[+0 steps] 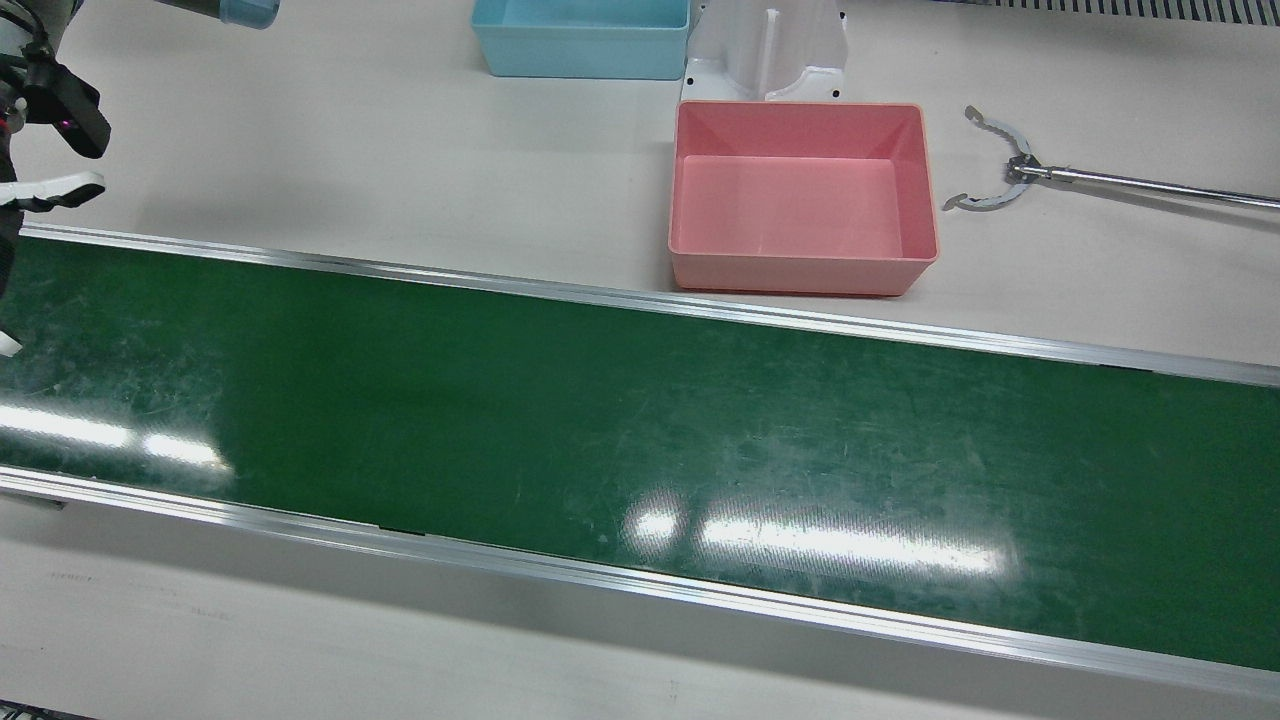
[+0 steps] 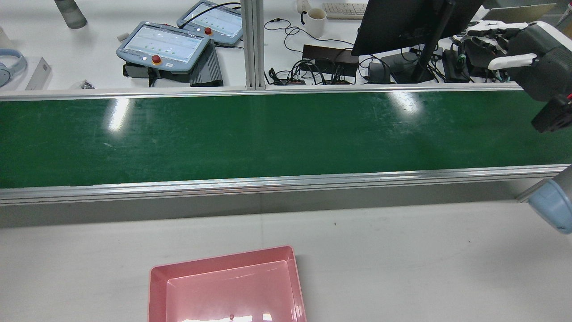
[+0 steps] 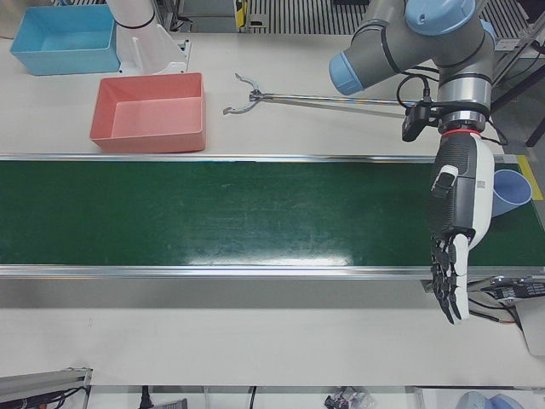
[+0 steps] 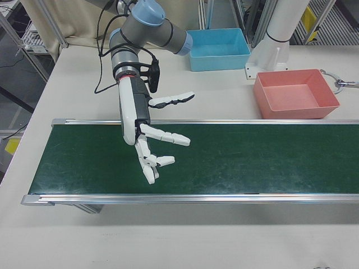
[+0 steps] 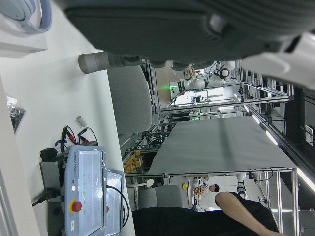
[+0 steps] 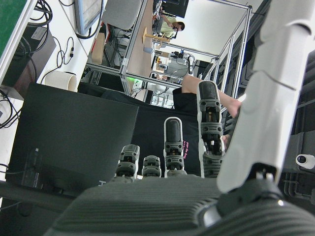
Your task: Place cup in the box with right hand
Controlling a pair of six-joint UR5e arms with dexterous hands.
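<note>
Cup point(image 3: 509, 192): pale blue, standing upright on the belt just beyond the left hand point(image 3: 451, 247). Probably light, stiff, slick plastic; grip across the body. Right hand point(image 4: 147, 140) empty, fingers spread, far off.

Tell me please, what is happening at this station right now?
Nothing is being held yet. The right hand hangs open over one end of the green conveyor belt, fingers spread. The left hand hangs open over the other end, and a light blue cup stands on the belt just beside it, far from the right hand. The pink box stands empty on the table beside the belt, with a blue box further back.
</note>
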